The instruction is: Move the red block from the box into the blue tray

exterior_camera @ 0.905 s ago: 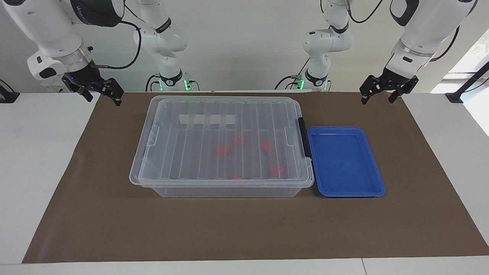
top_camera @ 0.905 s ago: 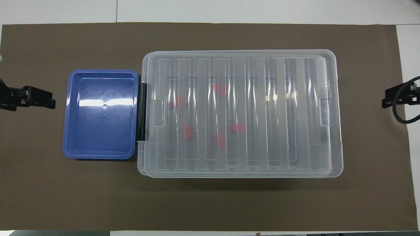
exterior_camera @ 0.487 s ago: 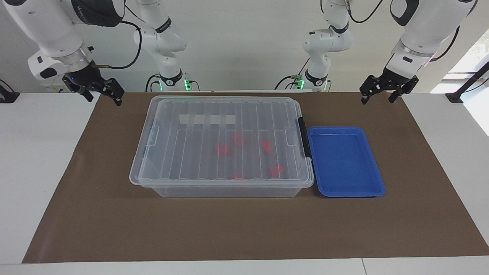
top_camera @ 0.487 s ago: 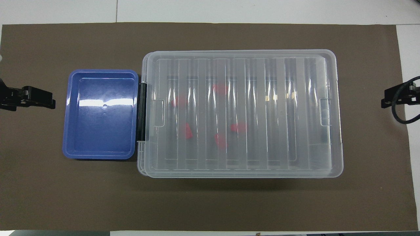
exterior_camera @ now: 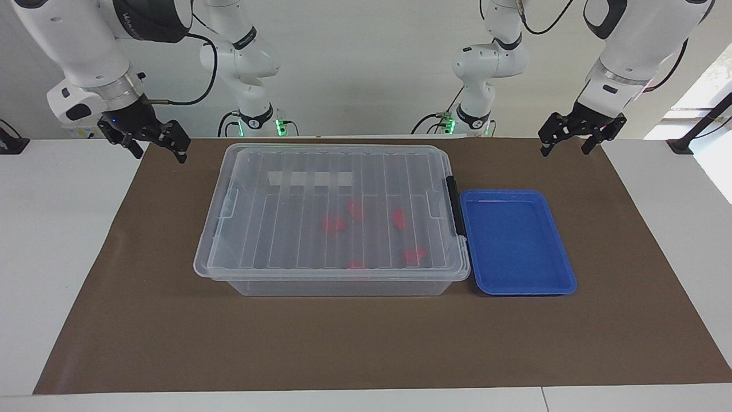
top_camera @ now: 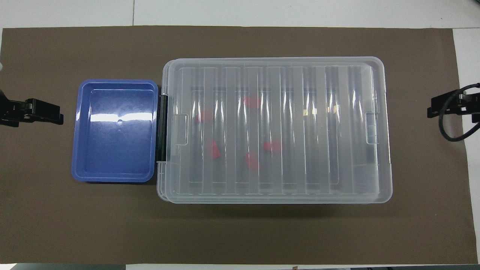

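Note:
The box [exterior_camera: 297,240] is a clear bin with its ribbed lid on, standing mid-table; it also shows in the overhead view [top_camera: 337,131]. Several red blocks lie inside it under the lid, one [exterior_camera: 333,224] near the middle, also in the overhead view [top_camera: 272,146]. The blue tray [exterior_camera: 514,240] stands empty beside the box's black clip handle [exterior_camera: 453,206], toward the left arm's end, and shows in the overhead view [top_camera: 116,131]. My right gripper [exterior_camera: 161,153] hangs open and empty over the mat's edge beside the box. My left gripper [exterior_camera: 565,150] waits open and empty beside the tray.
A brown mat [exterior_camera: 366,343] covers most of the white table [exterior_camera: 57,257]. In the overhead view the left gripper [top_camera: 56,114] and the right gripper [top_camera: 431,110] just reach in over the mat's two ends.
My right gripper has moved a little toward the box. The left arm, box, tray and blocks have not moved.

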`<move>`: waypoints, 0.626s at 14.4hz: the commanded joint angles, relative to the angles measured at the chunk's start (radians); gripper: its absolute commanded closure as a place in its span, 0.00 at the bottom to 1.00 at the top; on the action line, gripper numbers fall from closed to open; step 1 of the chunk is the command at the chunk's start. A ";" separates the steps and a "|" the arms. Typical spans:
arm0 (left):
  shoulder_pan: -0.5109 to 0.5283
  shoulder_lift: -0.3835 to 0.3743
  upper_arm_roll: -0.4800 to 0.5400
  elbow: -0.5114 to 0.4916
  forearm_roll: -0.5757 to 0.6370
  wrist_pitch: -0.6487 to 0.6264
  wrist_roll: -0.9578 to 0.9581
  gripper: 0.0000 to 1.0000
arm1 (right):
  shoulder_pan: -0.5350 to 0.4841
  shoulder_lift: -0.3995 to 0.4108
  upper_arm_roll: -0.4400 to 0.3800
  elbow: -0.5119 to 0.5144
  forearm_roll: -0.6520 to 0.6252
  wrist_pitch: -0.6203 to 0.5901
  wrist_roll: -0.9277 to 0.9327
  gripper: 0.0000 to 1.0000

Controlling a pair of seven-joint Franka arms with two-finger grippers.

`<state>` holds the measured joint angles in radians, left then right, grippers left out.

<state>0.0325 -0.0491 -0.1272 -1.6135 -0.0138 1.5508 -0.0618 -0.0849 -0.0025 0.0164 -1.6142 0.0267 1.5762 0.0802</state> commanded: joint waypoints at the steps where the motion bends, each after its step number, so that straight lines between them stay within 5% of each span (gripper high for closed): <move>1: 0.003 -0.026 0.006 -0.031 -0.017 0.009 0.008 0.00 | 0.001 -0.083 0.005 -0.172 0.048 0.120 -0.020 0.00; 9: 0.003 -0.026 0.004 -0.031 -0.017 0.009 0.008 0.00 | 0.039 0.048 0.011 -0.225 -0.002 0.254 -0.028 0.00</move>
<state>0.0325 -0.0491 -0.1272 -1.6135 -0.0138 1.5507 -0.0618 -0.0422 0.0318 0.0217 -1.8173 0.0398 1.7884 0.0771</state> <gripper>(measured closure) 0.000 0.000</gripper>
